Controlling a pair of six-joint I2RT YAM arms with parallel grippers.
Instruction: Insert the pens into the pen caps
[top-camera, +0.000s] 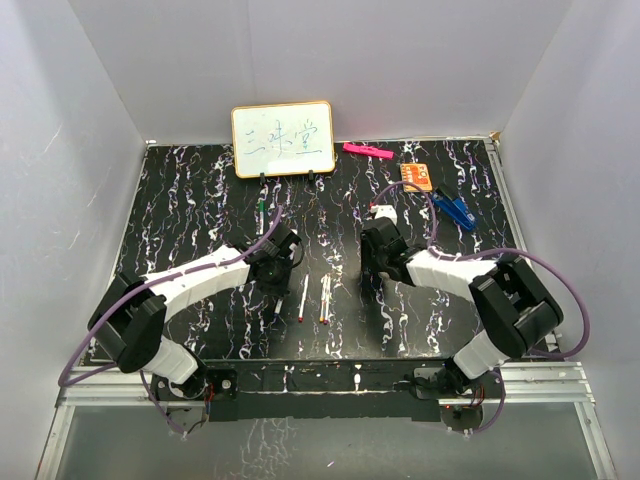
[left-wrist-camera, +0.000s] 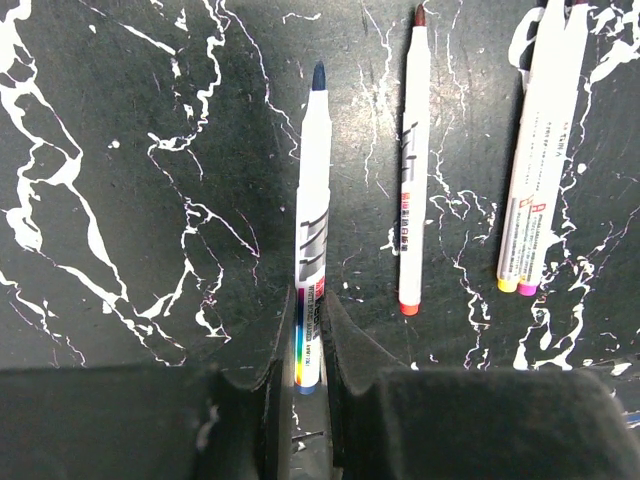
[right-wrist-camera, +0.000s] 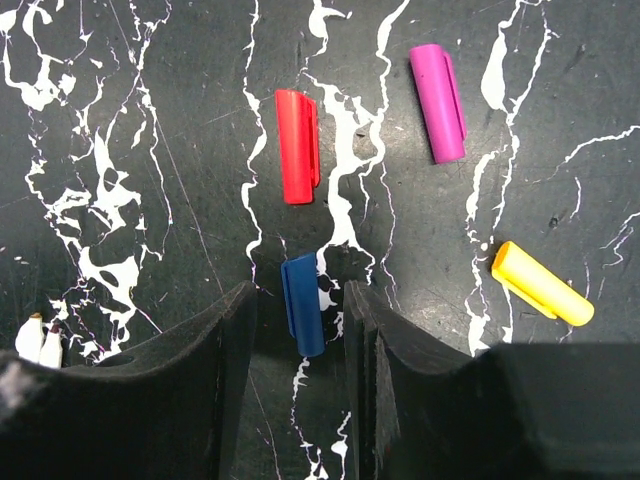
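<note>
In the left wrist view my left gripper (left-wrist-camera: 308, 300) is shut on the rear end of a white pen with a blue tip (left-wrist-camera: 312, 200) that is held just off the table pointing away. A red-ended pen (left-wrist-camera: 412, 170) and two more pens (left-wrist-camera: 545, 150) lie to its right. In the right wrist view my right gripper (right-wrist-camera: 298, 290) is open, its jaws on either side of a blue cap (right-wrist-camera: 302, 303) with gaps on both sides. A red cap (right-wrist-camera: 298, 145), a purple cap (right-wrist-camera: 438, 102) and a yellow cap (right-wrist-camera: 541, 283) lie beyond it. In the top view the left gripper (top-camera: 275, 262) and right gripper (top-camera: 378, 250) are low over the table's middle.
A small whiteboard (top-camera: 283, 139) stands at the back. A pink marker (top-camera: 367, 151), an orange item (top-camera: 417, 176) and a blue stapler (top-camera: 456, 210) lie at the back right. Loose pens (top-camera: 325, 297) lie between the arms, and a green-ended pen (top-camera: 260, 215) lies below the whiteboard.
</note>
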